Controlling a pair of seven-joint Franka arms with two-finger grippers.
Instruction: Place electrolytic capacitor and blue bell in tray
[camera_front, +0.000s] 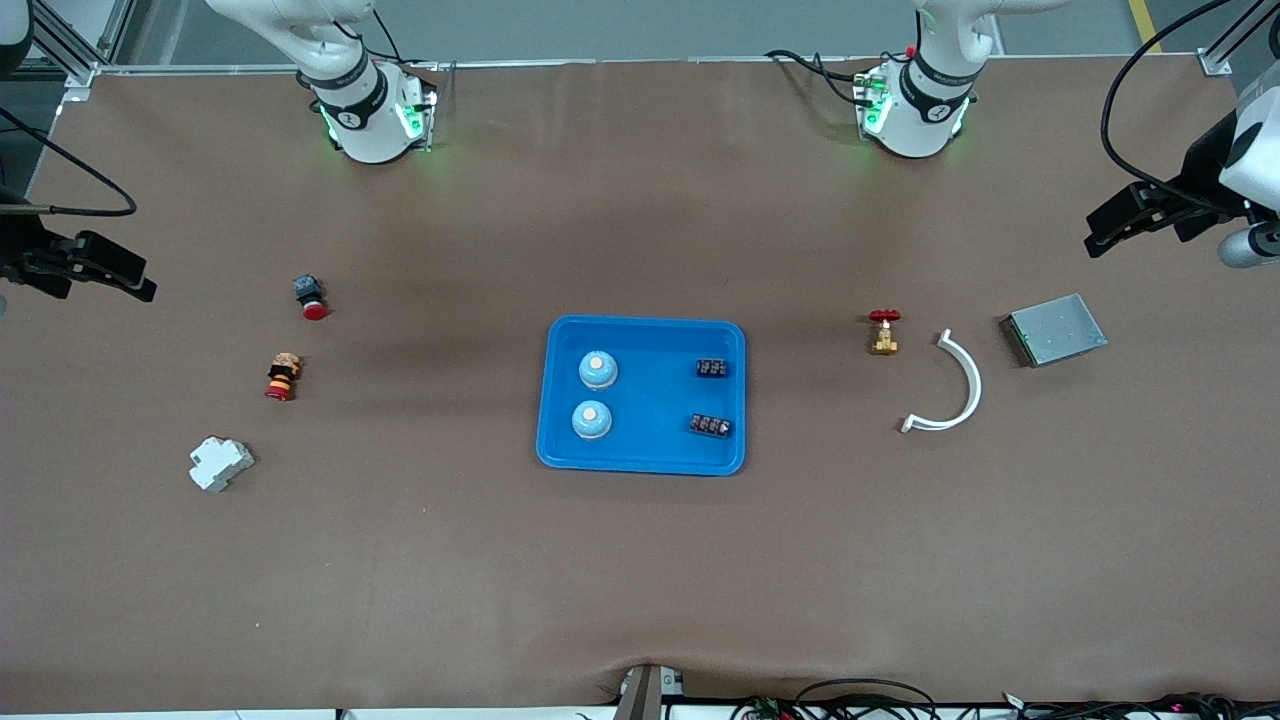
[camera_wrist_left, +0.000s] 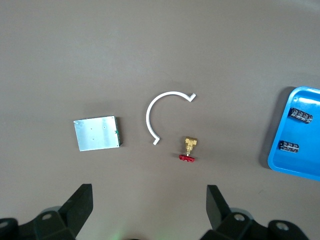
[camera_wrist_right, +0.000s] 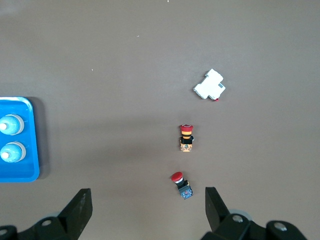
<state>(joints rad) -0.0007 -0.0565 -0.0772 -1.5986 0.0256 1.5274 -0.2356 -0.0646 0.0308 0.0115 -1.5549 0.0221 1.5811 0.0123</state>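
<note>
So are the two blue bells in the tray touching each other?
Apart. The front view shows bare tray floor between the farther bell and the nearer bell; the right wrist view shows the gap too.

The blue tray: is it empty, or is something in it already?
Not empty. The blue tray holds two blue bells and two dark capacitor parts.

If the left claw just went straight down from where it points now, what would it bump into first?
Most likely bare table. The left claw hangs open, pointing down near the metal plate, the white curved piece and the small red-handled valve; depth is uncertain.
</note>
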